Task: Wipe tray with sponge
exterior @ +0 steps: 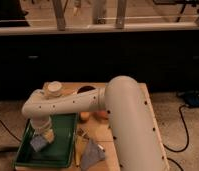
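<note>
Hand (pixel 43 132) over one tray (pixel 66 136); perhaps one sponge (pixel 39 144)

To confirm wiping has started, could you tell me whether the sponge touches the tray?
Cannot tell: the camera view shows the sponge under the gripper, over the tray's left half; no plain contact.

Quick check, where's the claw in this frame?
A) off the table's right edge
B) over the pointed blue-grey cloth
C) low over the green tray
C: the claw sits low over the left part of the tray, with the sponge right under it, while the cloth lies apart on the table to the tray's right.
</note>
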You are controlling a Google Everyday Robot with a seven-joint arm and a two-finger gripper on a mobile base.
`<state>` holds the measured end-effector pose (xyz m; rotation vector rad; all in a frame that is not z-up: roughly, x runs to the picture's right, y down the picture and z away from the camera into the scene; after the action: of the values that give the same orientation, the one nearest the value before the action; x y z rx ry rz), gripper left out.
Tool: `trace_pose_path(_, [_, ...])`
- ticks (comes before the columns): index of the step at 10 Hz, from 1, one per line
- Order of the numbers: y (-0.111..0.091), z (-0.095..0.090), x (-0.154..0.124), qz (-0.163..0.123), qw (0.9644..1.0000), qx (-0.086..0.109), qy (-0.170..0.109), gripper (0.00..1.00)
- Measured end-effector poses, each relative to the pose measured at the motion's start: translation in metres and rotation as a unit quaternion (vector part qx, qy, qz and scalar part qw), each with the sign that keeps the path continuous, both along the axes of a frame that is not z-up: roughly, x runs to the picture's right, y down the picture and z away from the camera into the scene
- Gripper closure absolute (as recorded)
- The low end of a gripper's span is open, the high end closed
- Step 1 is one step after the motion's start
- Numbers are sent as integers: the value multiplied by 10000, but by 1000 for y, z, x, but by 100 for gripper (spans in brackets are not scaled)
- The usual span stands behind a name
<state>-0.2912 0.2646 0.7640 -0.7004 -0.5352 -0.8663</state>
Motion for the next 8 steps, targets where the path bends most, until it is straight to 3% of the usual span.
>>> trace_pose_path(1, [12,-7,8,-63,10000,-23,-21,98])
trace_pose_path(3, [19,-10,32,-17,10000,-39,45,98])
trace_pose_path(6, [8,-3,79,234,9991,12,357,98])
trace_pose_path(8, [-11,9,90,406,9976,69,549,98])
